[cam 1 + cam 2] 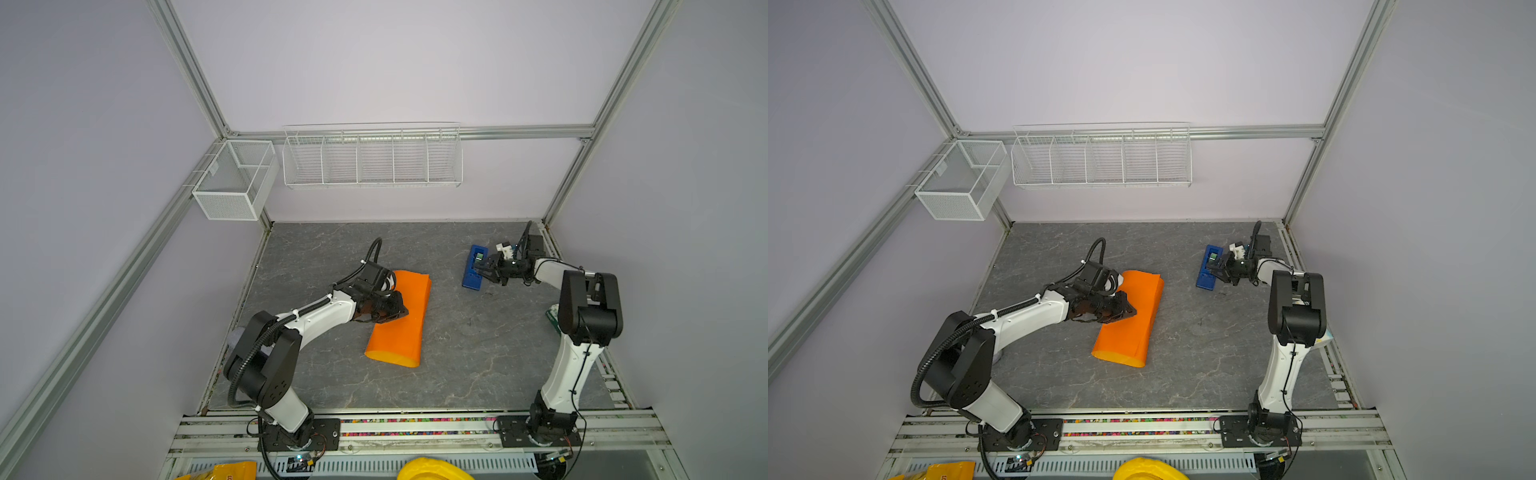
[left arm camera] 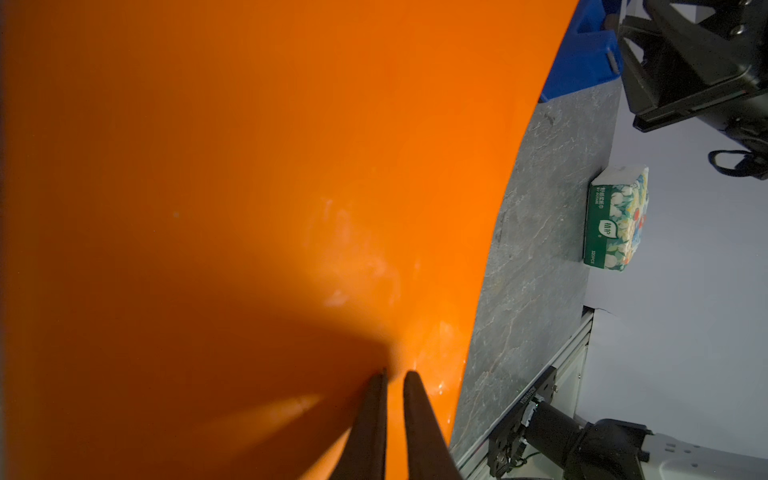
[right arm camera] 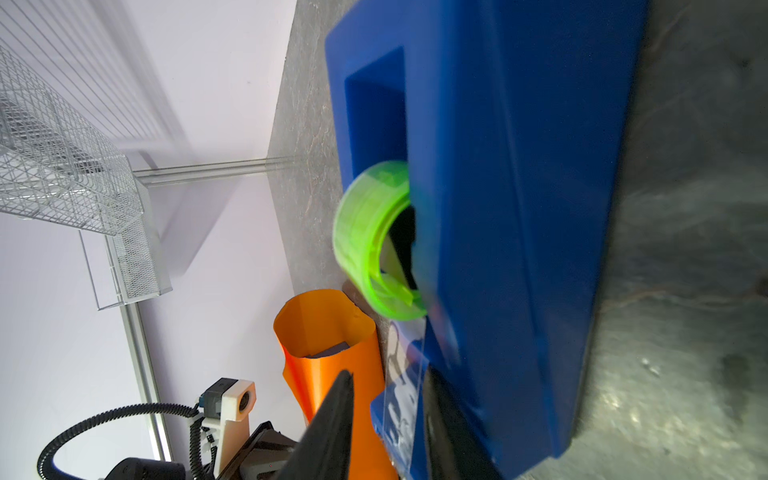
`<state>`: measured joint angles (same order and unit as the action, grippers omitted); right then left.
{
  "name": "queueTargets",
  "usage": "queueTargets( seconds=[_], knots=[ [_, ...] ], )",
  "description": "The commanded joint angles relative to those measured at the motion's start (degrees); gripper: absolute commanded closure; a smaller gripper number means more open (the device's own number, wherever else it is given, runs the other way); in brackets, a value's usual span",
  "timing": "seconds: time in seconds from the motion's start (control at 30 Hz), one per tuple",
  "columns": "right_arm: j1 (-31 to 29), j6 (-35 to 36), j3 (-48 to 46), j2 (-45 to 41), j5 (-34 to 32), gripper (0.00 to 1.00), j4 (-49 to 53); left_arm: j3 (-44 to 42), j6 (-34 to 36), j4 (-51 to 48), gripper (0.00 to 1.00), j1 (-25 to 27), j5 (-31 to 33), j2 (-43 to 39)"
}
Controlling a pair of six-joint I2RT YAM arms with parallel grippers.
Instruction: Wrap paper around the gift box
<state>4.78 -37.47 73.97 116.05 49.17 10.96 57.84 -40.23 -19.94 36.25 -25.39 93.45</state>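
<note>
The orange paper [image 1: 405,328] [image 1: 1133,324] lies on the grey table, folded over into a long flat tube. In the right wrist view the slate-blue gift box [image 3: 332,349] shows inside the paper's [image 3: 361,374] open end. My left gripper [image 1: 401,312] [image 1: 1129,311] [image 2: 395,374] is shut and rests its tips on top of the paper [image 2: 249,166]. My right gripper [image 1: 478,270] [image 1: 1212,268] [image 3: 388,376] is at the near end of the blue tape dispenser [image 1: 471,282] [image 3: 519,208]. Its jaws stand apart around a clear strip of tape. One jaw lies against the tape and the other stands clear of it.
A green tape roll [image 3: 365,232] sits in the dispenser. A patterned tissue packet [image 2: 615,220] [image 1: 552,320] lies by the right edge, behind my right arm. A white wire rack [image 1: 372,160] hangs on the back frame and a mesh basket [image 1: 232,183] on the left side frame.
</note>
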Motion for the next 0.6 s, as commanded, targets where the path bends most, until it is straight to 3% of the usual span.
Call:
queueTargets(
  seconds=[0.0, 0.3, 0.57],
  knots=[
    [-0.22, -1.58, -1.68, 0.58, 0.48, 0.7, -1.6, -3.28, 0.53, -6.11, 0.87, 0.22, 3.63, 3.75],
    [-0.13, -5.86, -2.26, -0.35, 1.94, 0.92, -5.66, -3.26, 0.49, -6.25, 0.87, 0.22, 3.77, 3.46],
    [-0.33, -7.06, -4.06, -7.43, 1.26, 0.93, -5.0, -3.09, 0.67, -6.38, 0.88, 0.23, 3.7, 3.34]
  ],
)
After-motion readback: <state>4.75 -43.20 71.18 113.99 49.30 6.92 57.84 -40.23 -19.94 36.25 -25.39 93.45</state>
